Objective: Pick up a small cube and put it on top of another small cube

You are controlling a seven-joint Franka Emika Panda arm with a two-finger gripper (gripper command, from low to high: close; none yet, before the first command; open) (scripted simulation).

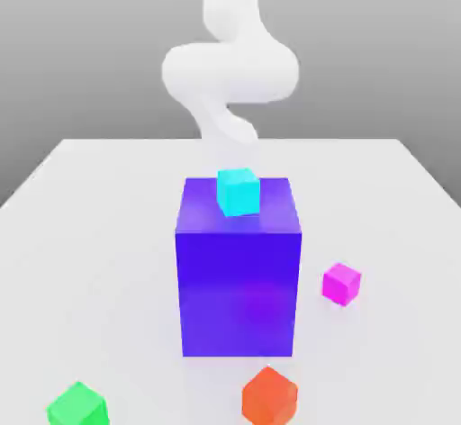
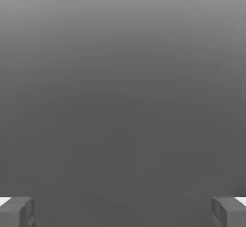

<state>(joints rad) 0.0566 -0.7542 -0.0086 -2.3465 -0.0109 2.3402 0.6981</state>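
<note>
The small magenta cube (image 1: pixel 341 284) rests on the white table, to the exterior view's right of a big blue-purple block. A small green cube (image 1: pixel 78 406) sits at the near edge on the exterior view's left, well apart from the magenta one. My white arm (image 1: pixel 230 70) curls above the table's far side, behind the big block. In the hand view my gripper (image 2: pixel 123 212) is open, its two grey fingertips (image 2: pixel 17 212) stand far apart, and only plain grey shows between them.
The big blue-purple block (image 1: pixel 239 279) stands mid-table with a small cyan cube (image 1: pixel 239 191) on its top. A small orange-red cube (image 1: pixel 269 396) lies in front of the block near the table's front edge. The white table (image 1: pixel 99 225) stretches to both sides.
</note>
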